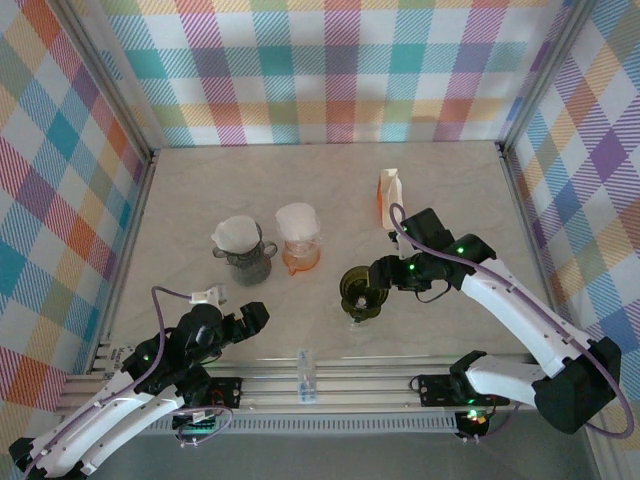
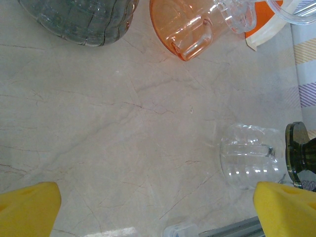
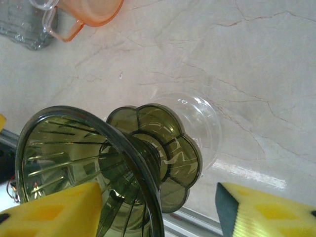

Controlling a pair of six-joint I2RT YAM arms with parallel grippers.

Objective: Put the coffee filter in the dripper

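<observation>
Green dripper (image 1: 358, 290): empty, stands upright on top of a clear cup (image 3: 200, 118).
Right gripper (image 3: 158, 210): jaws parted either side of the green dripper, not clamping it.
Left gripper (image 2: 158, 210): wide open, empty, off to its left.
Paper: a white coffee filter (image 1: 298, 220) sits in the orange dripper (image 1: 300, 258), left of the green dripper; the grey dripper (image 1: 248, 262) has one too.
Tip: probably pick up a filter first, then seat it point-down.
Writing: packet (image 1: 387, 197) behind it, nothing readable.

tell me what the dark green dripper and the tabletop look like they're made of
Dark green dripper: probably tinted transparent plastic, glossy; its ribs and the surface behind show through it. Glass can't be ruled out.
Tabletop: a smooth beige marble-look surface with thin veins and a soft sheen; real stone or printed laminate, can't tell.
</observation>
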